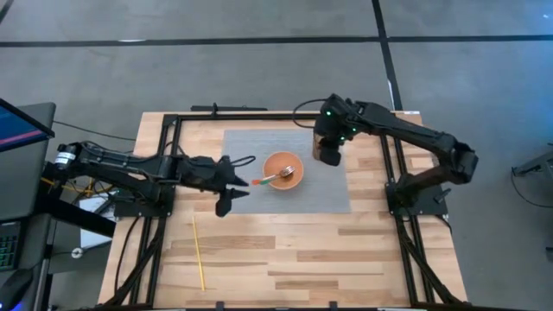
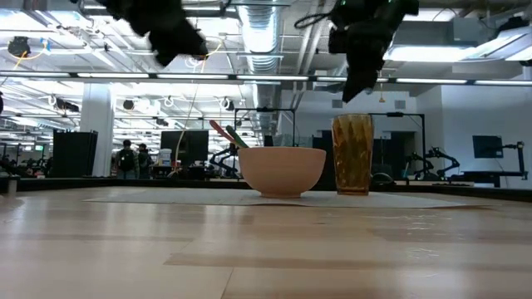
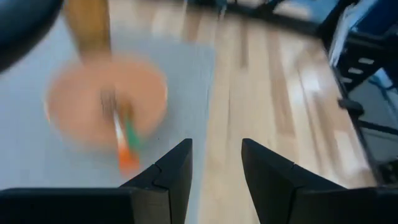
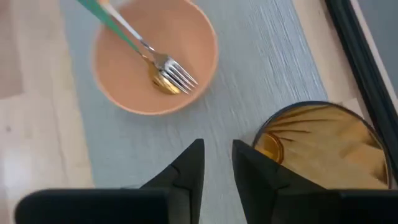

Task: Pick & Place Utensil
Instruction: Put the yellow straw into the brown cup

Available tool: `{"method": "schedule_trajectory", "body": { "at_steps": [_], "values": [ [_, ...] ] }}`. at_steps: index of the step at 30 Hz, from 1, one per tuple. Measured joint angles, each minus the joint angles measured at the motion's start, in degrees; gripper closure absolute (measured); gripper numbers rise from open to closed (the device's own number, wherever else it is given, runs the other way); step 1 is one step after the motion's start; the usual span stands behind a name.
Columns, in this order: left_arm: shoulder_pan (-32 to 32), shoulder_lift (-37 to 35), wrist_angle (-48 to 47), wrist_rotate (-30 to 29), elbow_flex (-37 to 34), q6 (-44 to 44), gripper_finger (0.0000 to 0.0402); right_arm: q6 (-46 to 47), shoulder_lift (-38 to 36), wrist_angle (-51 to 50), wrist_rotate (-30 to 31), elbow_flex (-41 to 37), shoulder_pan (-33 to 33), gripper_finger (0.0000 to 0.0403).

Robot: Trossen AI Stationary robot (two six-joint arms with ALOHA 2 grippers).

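On the wooden table (image 1: 285, 250) a grey mat (image 1: 333, 190) carries a peach bowl (image 1: 283, 169) with an amber cup (image 2: 352, 154) just beside it. A fork (image 4: 163, 70) and a spoon (image 4: 163, 86) lie in the bowl, their green and orange handles sticking out over the rim towards the left gripper (image 1: 235, 183). That gripper hovers near the bowl, fingers (image 3: 168, 171) slightly apart, holding nothing. The right gripper (image 4: 217, 163) hangs above the cup, fingers narrowly parted, also empty.
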Motion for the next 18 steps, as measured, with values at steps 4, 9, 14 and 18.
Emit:
{"method": "schedule_trajectory", "body": {
  "at_steps": [4,9,14,18],
  "values": [
    [-2.7,0.0,-13.8,1.9,0.0,-16.8,0.0262,1.8,-3.9,0.1,0.0,0.0,3.0,0.0326],
    [-10.0,0.0,-29.2,7.0,0.0,-42.6,0.0262,6.0,-7.9,1.1,0.0,0.0,7.7,0.0326],
    [-19.5,0.0,-41.1,8.1,0.0,-70.0,0.0262,9.0,-9.2,4.4,0.0,0.0,14.3,0.0325],
    [-25.1,0.0,-47.2,7.7,-3.1,-84.2,0.0262,9.0,-8.2,6.2,0.0,0.0,19.3,0.0325]
  ]
}}
